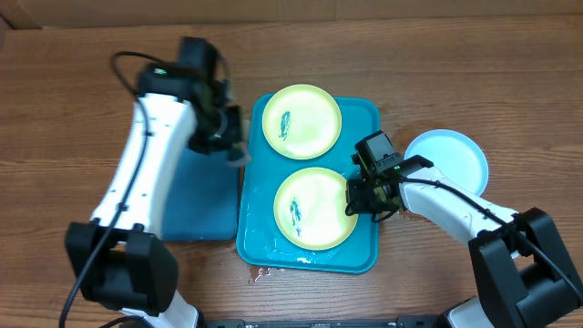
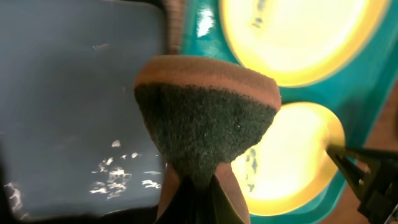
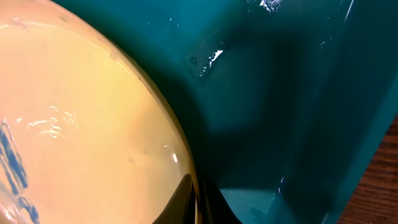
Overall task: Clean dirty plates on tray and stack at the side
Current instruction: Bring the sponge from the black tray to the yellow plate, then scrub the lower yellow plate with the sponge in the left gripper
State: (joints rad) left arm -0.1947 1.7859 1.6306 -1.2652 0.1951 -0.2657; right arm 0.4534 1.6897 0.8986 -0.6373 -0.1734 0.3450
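Observation:
Two yellow-green plates lie on the turquoise tray point(image 1: 364, 123): the far plate point(image 1: 301, 120) and the near plate point(image 1: 314, 208), each with a dark teal smear. A light blue plate point(image 1: 448, 159) sits on the table to the right of the tray. My right gripper point(image 1: 357, 193) is shut on the near plate's right rim point(image 3: 186, 162), one finger inside and one outside. My left gripper point(image 1: 232, 146) is shut on a brown-and-green sponge point(image 2: 208, 118), held above the left edge of the tray, over the gap to the dark blue tray.
A smaller dark blue tray point(image 1: 196, 196) lies left of the turquoise tray, with wet specks on it point(image 2: 118, 171). Water is spilled on the wooden table at the tray's front edge point(image 1: 264, 271).

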